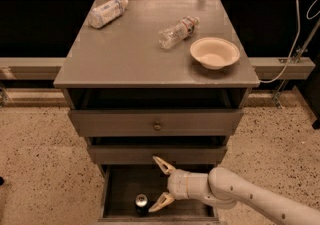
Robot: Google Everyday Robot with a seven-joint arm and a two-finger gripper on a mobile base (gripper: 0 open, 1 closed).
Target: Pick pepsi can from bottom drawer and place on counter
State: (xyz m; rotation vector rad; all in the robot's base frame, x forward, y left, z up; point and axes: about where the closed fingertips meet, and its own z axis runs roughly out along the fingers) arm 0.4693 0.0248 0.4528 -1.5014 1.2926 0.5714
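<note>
Below the tabletop, the bottom drawer stands open. My claw hangs in it, spread wide, just right of the upright pepsi can near its front. I should slide left, centre the can in the gap, then squeeze.

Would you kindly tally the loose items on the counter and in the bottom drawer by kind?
Plastic bottles: 2, on the counter
Bowl: 1, on the counter
Pepsi can: 1, in the bottom drawer
Total: 4
The gripper hangs open over the bottom drawer, beside the Pepsi can.
</note>
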